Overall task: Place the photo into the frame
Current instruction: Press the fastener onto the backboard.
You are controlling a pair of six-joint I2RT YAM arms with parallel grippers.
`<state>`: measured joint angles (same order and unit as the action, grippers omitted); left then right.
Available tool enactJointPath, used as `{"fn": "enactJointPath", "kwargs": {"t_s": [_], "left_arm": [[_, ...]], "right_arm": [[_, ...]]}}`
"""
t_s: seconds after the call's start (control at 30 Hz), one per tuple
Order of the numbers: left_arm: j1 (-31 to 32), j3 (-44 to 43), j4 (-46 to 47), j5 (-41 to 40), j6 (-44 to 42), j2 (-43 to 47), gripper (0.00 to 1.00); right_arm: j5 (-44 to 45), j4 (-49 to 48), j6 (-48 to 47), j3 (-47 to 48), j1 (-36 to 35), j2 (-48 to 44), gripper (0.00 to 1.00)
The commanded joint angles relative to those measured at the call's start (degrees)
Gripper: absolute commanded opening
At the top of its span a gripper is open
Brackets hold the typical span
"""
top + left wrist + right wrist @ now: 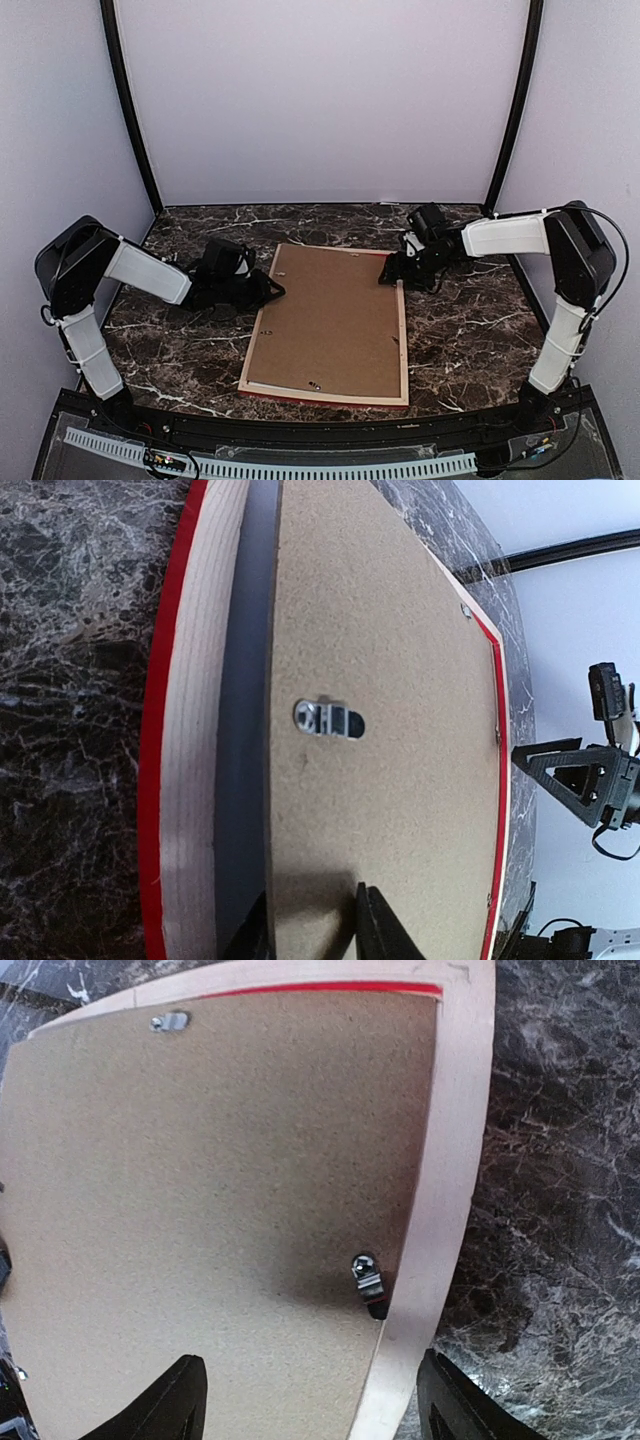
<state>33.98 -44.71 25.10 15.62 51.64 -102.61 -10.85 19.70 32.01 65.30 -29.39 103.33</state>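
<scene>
The frame (404, 345) lies face down on the marble table, pale wood back up, with a red edge showing (152, 780). A brown backing board (330, 320) rests in it, and its left edge stands raised over a dark gap beside the left rail (190, 730). The photo is hidden. My left gripper (305, 932) is at that raised edge, jaws a little apart, one finger (380, 925) on the board and the other at its edge. My right gripper (315, 1410) hangs wide open over the right rail (450, 1160) near the far corner, gripping nothing.
A metal hanger (330, 720) sits on the board near the left side. A small turn clip (368, 1278) on the board points at the right rail. Dark marble table (470, 330) surrounds the frame, with pale walls behind and at the sides.
</scene>
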Motion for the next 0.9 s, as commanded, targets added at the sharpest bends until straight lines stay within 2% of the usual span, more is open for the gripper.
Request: {"fn": "enactJointPath", "kwargs": {"t_s": [0.0,0.47,0.7,0.87], "left_arm": [[0.5,-1.6,-4.6,1.0,-3.1,-1.0,0.26],[1.8,-5.3,-8.6,3.8,-5.9,-3.8,0.29],[3.2,-6.8,-11.2,4.8,-7.1,-4.2,0.37],[3.7,-7.6,-13.8,2.6,-7.8,-3.9,0.42]], "right_arm": [[-0.1,-1.5,-0.5,-0.9,-0.2,2.0,0.73],[-5.9,-5.7,-2.6,-2.1,-0.3,3.6,0.7],[-5.8,-3.8,-5.3,0.7,-0.2,4.4,0.69],[-3.3,-1.4,-6.3,2.6,-0.2,4.8,0.69]]}}
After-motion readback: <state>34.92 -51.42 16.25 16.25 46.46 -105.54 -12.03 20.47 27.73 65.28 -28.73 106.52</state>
